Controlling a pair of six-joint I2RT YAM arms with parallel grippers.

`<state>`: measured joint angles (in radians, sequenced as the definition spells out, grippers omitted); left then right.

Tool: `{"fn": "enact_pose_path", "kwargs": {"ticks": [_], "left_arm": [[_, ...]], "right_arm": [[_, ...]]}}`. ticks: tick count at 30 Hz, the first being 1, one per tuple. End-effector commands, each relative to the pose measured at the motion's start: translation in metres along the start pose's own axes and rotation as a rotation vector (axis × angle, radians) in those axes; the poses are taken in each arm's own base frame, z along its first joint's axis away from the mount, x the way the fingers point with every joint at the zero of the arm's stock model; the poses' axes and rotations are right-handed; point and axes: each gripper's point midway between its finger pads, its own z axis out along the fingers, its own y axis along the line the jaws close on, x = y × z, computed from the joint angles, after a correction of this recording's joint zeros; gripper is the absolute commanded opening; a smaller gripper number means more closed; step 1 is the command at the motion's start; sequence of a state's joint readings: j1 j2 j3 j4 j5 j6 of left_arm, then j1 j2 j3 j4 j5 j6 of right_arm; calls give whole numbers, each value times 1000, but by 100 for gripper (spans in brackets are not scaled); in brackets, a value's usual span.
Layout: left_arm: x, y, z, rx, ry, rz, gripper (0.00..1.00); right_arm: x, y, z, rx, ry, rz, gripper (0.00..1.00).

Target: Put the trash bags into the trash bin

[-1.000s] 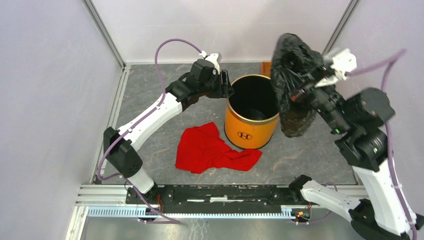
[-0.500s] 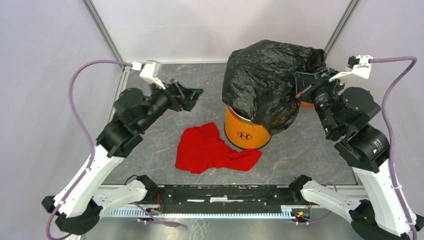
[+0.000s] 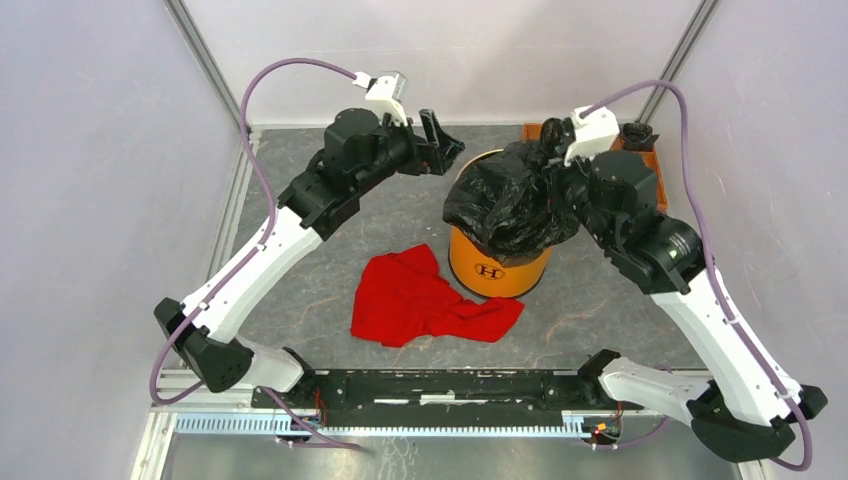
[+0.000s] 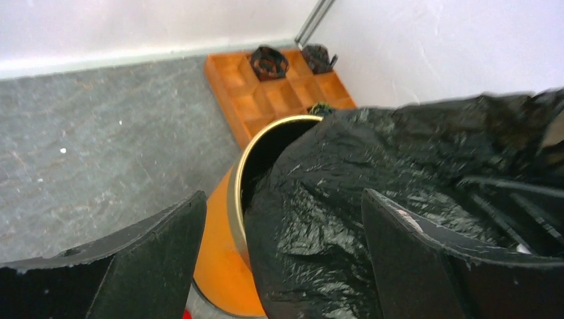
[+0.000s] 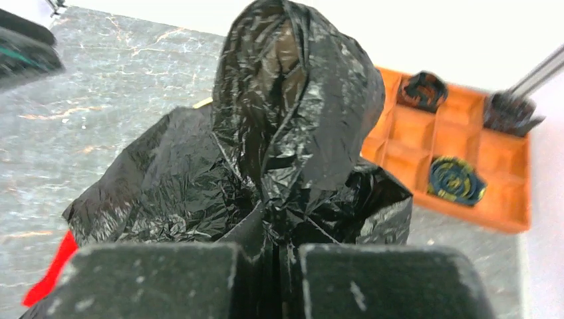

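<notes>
Top camera looks steeply down from the grey worktop's (image 3: 620, 310) near edge; both wrist cameras — close in, opposite sides — share the crinkled black plastic bag (image 3: 510, 200).

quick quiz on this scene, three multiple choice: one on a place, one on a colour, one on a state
1. Where is the bag?
A. draped over the top of the bin
B. flat on the table
C. in the tray

2. What colour is the cloth?
A. blue
B. red
C. green

3. How is the left gripper?
A. shut on the bag
B. shut on the cloth
C. open, holding nothing

1 A: the black plastic covers most of the rim.
2 B: it lies bright red on the table beside the bin.
3 C: its fingers stand wide apart with nothing gripped.
</notes>
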<state>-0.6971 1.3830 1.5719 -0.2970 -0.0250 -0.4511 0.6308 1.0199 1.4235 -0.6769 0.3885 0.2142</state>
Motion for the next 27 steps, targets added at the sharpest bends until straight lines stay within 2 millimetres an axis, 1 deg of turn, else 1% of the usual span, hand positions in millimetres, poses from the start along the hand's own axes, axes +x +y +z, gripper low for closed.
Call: {"fn": "enact_pose_path", "kwargs": {"ticks": [1, 4, 5, 7, 9, 10, 11, 12, 14, 16, 19, 21, 24, 27], "left_arm": [[-8, -16, -13, 73, -2, 3, 92], [15, -4, -15, 47, 36, 12, 93], [21, 1, -17, 31, 51, 16, 93], [31, 11, -23, -4, 78, 30, 93], [34, 22, -32, -49, 76, 49, 93], [35, 25, -37, -63, 73, 59, 93], [35, 29, -43, -76, 67, 68, 93], [36, 33, -48, -89, 59, 76, 94], [36, 39, -57, -111, 47, 90, 94], [36, 42, -66, -121, 37, 99, 94], [41, 46, -73, -131, 42, 107, 94], [45, 49, -77, -134, 46, 107, 94], [50, 52, -85, -140, 46, 100, 94], [53, 54, -94, -141, 40, 91, 94]], "right_arm": [[-30, 11, 18, -62, -26, -262, 0], [-9, 29, 46, -120, 102, -341, 0], [2, 33, 56, -132, 148, -355, 0], [24, 39, 69, -145, 233, -371, 0], [52, 43, 79, -164, 323, -374, 0], [70, 46, 81, -182, 369, -380, 0], [83, 48, 83, -196, 402, -380, 0], [99, 47, 85, -198, 436, -382, 0], [119, 46, 90, -189, 476, -379, 0], [130, 44, 96, -174, 489, -378, 0], [148, 45, 109, -158, 511, -378, 0], [161, 42, 118, -122, 528, -382, 0], [180, 30, 130, -34, 538, -375, 0], [199, 13, 139, 70, 541, -394, 0]]}}
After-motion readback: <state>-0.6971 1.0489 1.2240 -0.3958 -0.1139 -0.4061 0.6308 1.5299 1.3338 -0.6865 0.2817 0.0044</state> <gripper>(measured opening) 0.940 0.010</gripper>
